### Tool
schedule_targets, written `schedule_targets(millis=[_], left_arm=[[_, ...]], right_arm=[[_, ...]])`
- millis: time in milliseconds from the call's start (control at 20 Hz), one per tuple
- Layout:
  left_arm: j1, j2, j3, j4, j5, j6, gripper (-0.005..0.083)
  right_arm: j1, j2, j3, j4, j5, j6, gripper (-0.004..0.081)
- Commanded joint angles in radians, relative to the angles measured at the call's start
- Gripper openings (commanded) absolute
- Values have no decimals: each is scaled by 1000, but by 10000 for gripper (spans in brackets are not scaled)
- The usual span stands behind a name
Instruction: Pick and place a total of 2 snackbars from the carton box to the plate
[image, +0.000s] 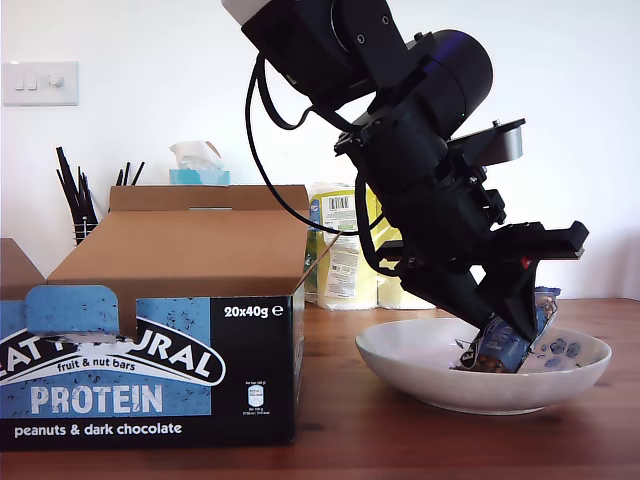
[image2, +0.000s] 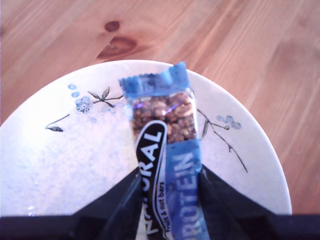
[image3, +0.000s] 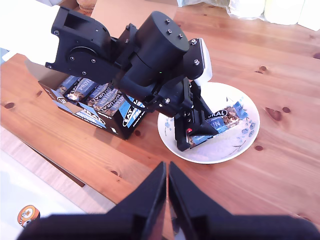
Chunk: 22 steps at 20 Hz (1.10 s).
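My first gripper (image: 505, 350) is shut on a snackbar (image: 497, 345) in a blue and black wrapper, tilted down into the plate (image: 440, 385) at the exterior view's right. In the first wrist view the snackbar (image2: 167, 135) sticks out between the fingers (image2: 125, 200) over the flower-patterned plate (image2: 60, 165). I cannot tell whether the bar's lower end touches the dish. The carton box (image: 150, 370) stands open at the exterior view's left. My second gripper (image3: 167, 167) hangs high above the table, shut and empty, looking down on the carton box (image3: 90, 116), its several snackbars (image3: 95, 95), the plate (image3: 225, 150) and the first gripper (image3: 200, 132).
Behind the box stand a blue tissue box (image: 200, 172) and a holder of dark sticks (image: 80, 200). Yellow and white packs (image: 345, 250) sit behind the plate. The table's edge (image3: 65, 170) runs near the box, with a small orange object (image3: 27, 215) below it.
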Motion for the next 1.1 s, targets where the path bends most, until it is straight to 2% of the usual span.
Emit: schedule_targets(millis=[0,300,450,750,1050], left_arm=[[-5,12,19,-10,17,-3,292],[-5,12,112,-75,27,-1,316],[5,12,174,-178,26,26,323],[3,34,174,-230,27,24,323],[4,39,174,-207,24,24,321]], right_arm=[[3,-3,-6,6,0,1,-13],[3,-3,-6,7,0,0,-13],[3,-3,-6,10,0,0,-13],[3,-3,-6,29,-1,0,-13],[3,-3,-6,32,0,0,-13]])
